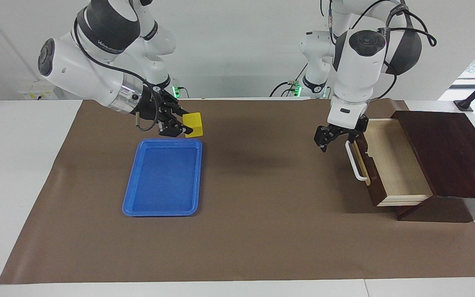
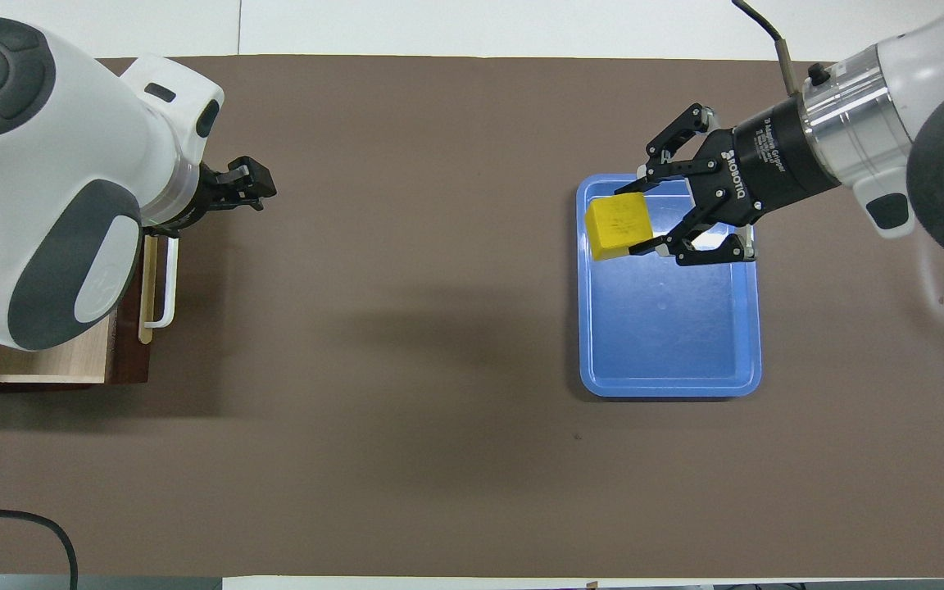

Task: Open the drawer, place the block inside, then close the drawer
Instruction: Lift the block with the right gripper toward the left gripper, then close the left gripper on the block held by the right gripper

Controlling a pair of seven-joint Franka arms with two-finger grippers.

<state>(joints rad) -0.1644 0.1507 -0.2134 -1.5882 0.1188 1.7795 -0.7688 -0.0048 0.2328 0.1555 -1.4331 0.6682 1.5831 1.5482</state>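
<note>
You have one flat blue plastic tray (image 1: 161,177), lying toward the right arm's end of the white surface (image 1: 19,165), on a brown mat (image 1: 262,231) covering most of it.

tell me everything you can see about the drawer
The drawer is pulled well out of its dark wooden box at the left arm's end of the table. Its front is dark brown wood with a white bar handle on a tan strip; the inside is pale wood with nothing in it. Nothing touches it: the left hand, open, hangs in front of the handle.
</note>
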